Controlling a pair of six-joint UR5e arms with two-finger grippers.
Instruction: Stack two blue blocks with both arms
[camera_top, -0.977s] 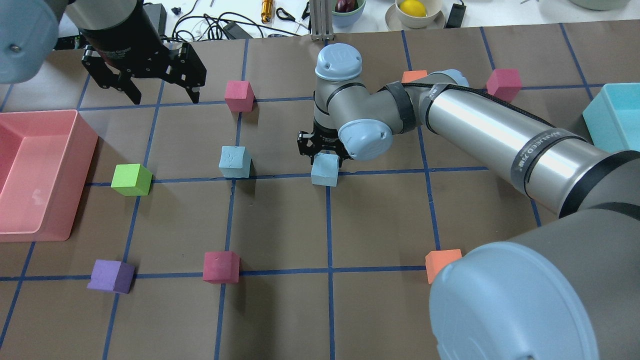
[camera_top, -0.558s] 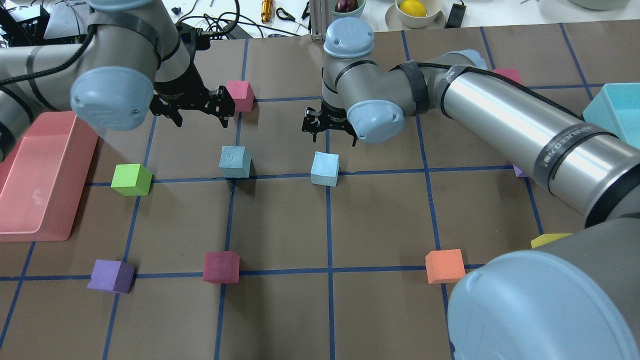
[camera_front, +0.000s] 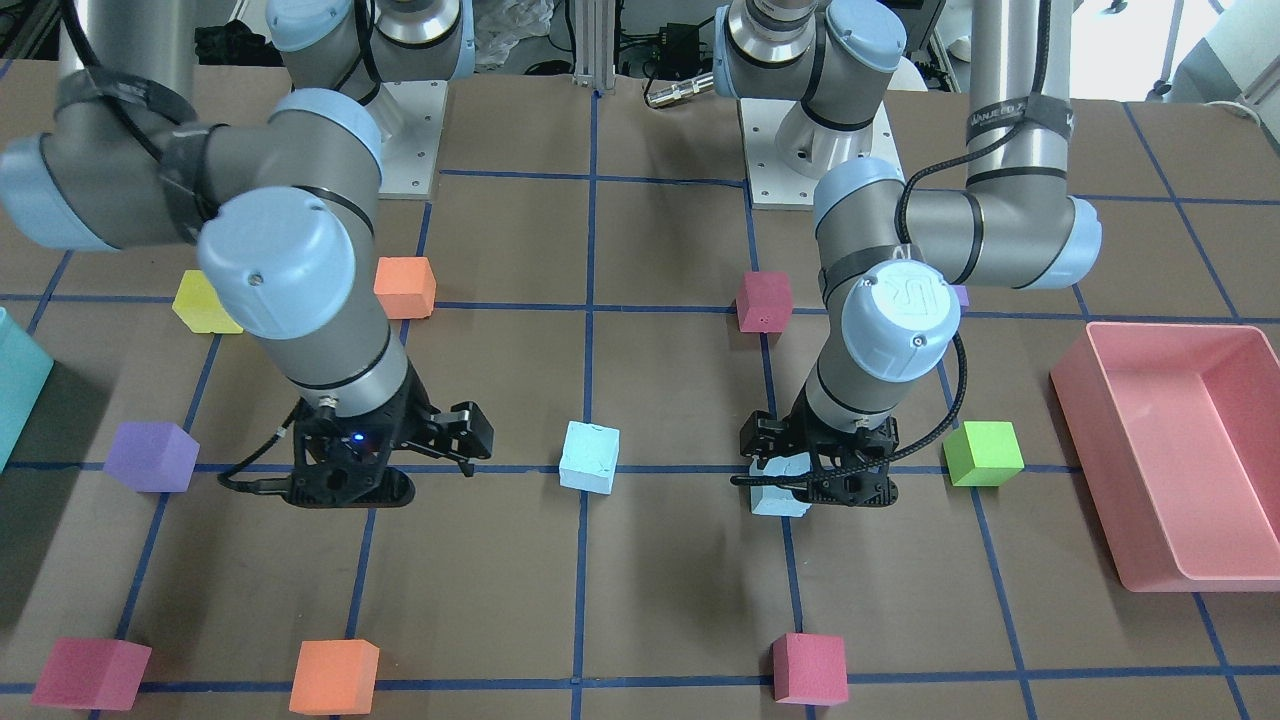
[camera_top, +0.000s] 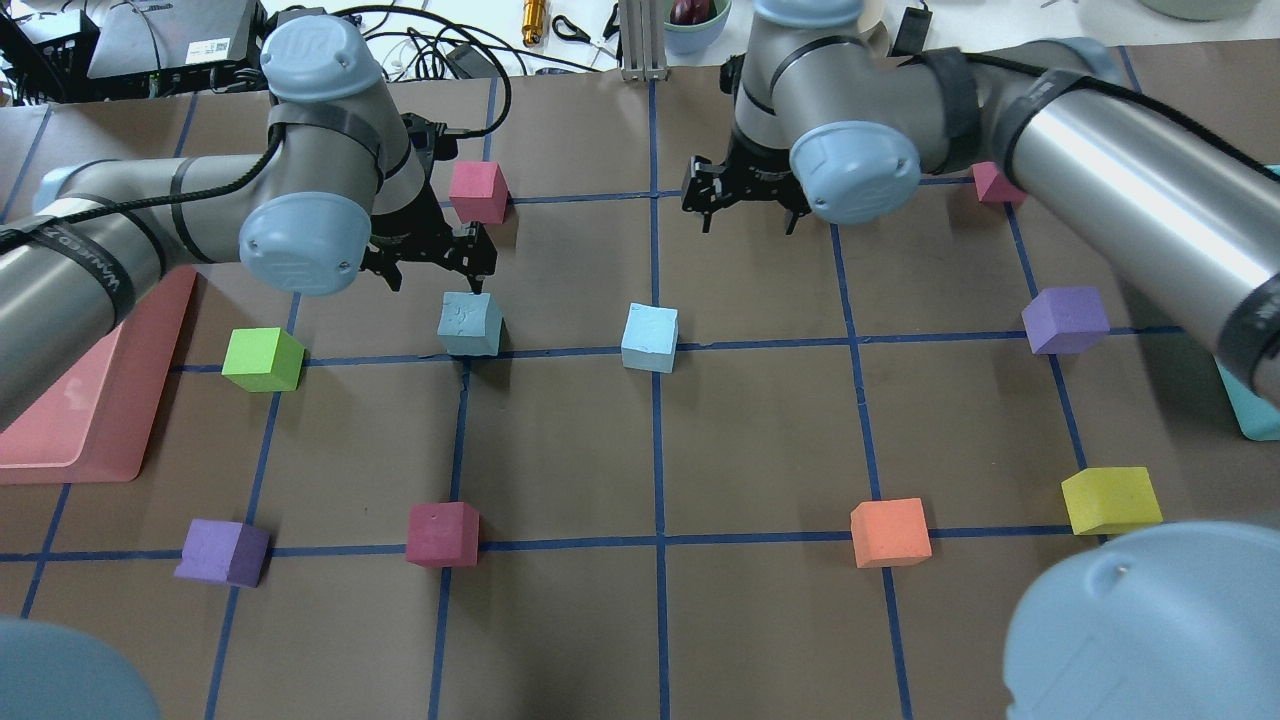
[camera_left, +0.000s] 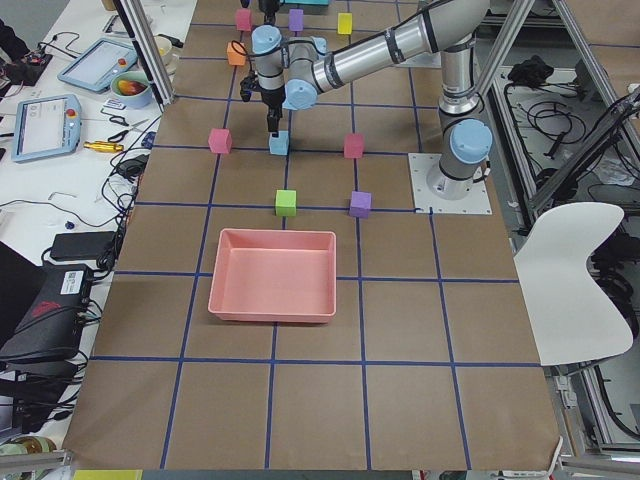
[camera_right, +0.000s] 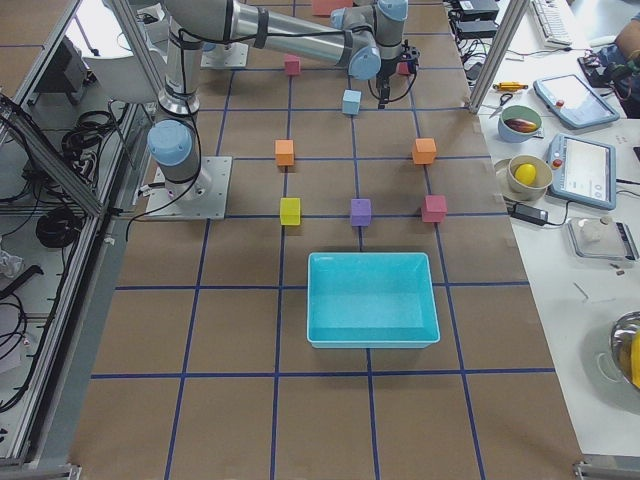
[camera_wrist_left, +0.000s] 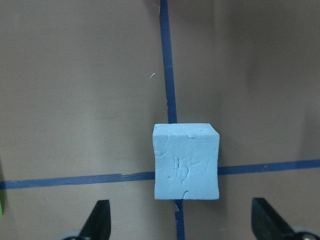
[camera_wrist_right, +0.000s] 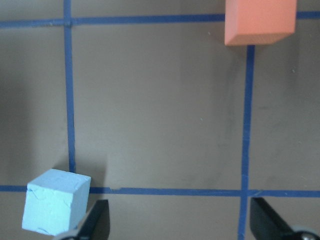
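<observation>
Now | step: first grasp | left gripper (camera_top: 438, 272) spread, empty, over one blue block (camera_wrist_left: 186, 161) lying between and just ahead of its fingertips (camera_wrist_left: 100, 222) | advice: advance slightly, descend square to faces, close | right gripper (camera_top: 745, 212) spread, empty; other blue block (camera_top: 650, 338) just outside its jaws.

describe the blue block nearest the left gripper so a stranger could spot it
From the pink bin on the robot's left, pass the green block. The next cube along that tape line is the blue block, by the open left gripper. The other blue block sits one square further, with no gripper over it.
</observation>
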